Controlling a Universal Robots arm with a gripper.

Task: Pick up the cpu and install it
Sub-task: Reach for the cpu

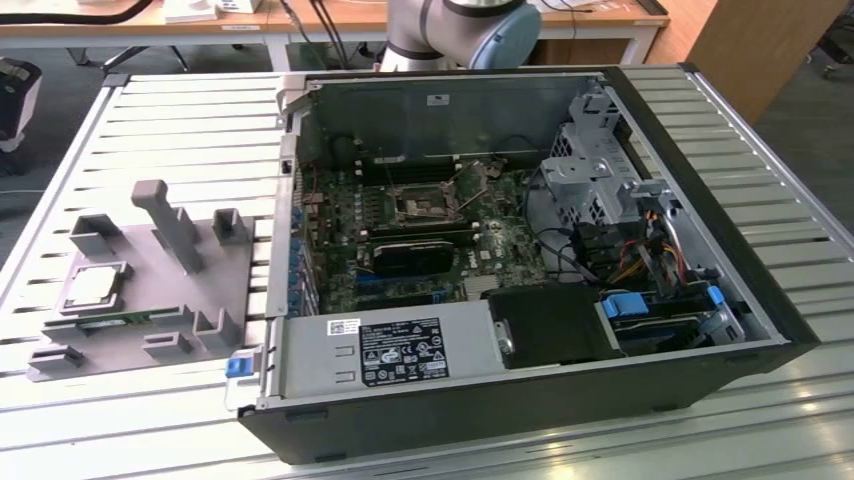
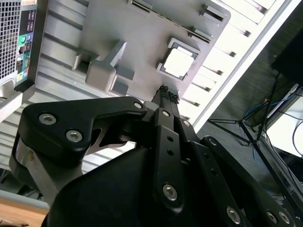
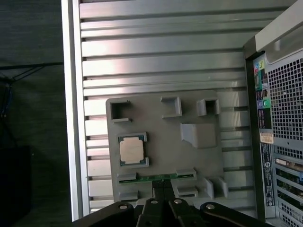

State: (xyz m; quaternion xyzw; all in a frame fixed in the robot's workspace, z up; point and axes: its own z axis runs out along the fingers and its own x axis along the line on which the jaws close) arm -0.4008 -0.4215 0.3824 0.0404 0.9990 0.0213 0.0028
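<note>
Here the cpu (image 3: 131, 151) lies in its grey tray (image 3: 163, 156), near the closed, empty claw (image 3: 163, 183).

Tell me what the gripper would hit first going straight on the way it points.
Probably the bare surface of the grey holder tray: the gripper lines up over it, with the cpu off to one side. Depth is unclear.

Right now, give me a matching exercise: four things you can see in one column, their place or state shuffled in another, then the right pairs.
1. cpu
2. memory stick
3. computer case
4. tool

A. black, side open
B. over the grey holder, holding nothing
C. silver square seated in the holder
D. long green strip in the holder

Pairs: 1-C, 2-D, 3-A, 4-B.
</note>
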